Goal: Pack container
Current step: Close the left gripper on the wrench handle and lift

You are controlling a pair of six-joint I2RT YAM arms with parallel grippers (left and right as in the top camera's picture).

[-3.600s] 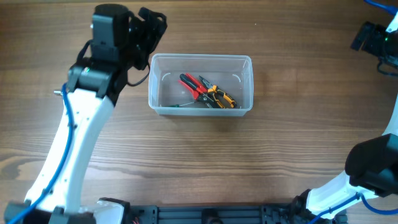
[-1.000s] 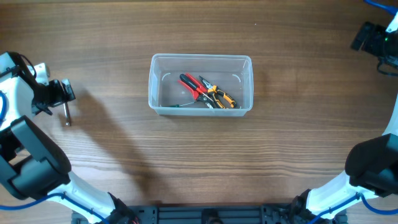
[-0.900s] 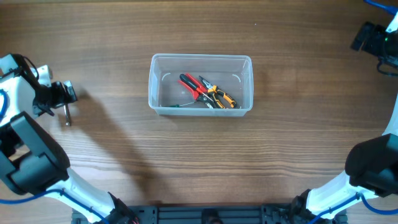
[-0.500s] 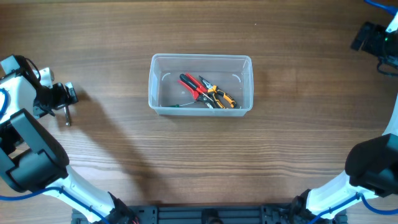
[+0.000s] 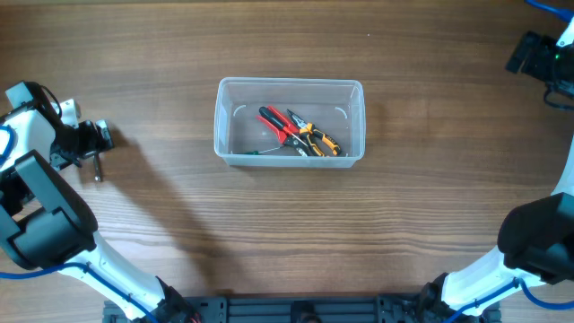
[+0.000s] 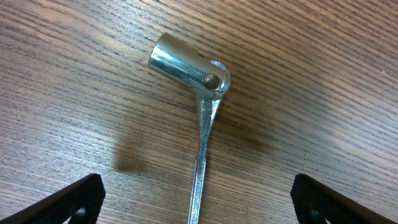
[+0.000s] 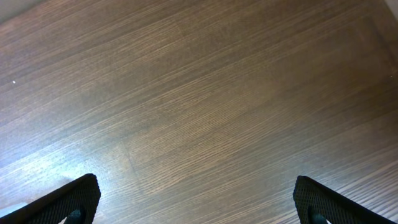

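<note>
The container (image 5: 289, 83), a clear plastic tub, stands mid-table holding red-handled pliers (image 5: 278, 123) and orange-and-black pliers (image 5: 317, 140). At the far left a silver socket wrench (image 5: 96, 167) lies on the wood. My left gripper (image 5: 89, 142) hovers over it, open. In the left wrist view the wrench (image 6: 199, 93) runs between my spread fingertips (image 6: 79, 198), its socket head ahead of them, untouched. My right gripper (image 5: 531, 54) sits at the far right back, open; its wrist view shows the gripper (image 7: 196, 202) over bare wood only.
A thin green-handled tool (image 5: 266, 151) lies along the container's front wall. The black frame (image 5: 296, 309) of the arm bases runs along the table's front edge. My left arm (image 5: 40, 224) fills the near-left corner.
My left arm has swung from the container's back-left corner out to the far left, over the socket wrench. In the last second it only shifted slightly. The right arm stayed still.
</note>
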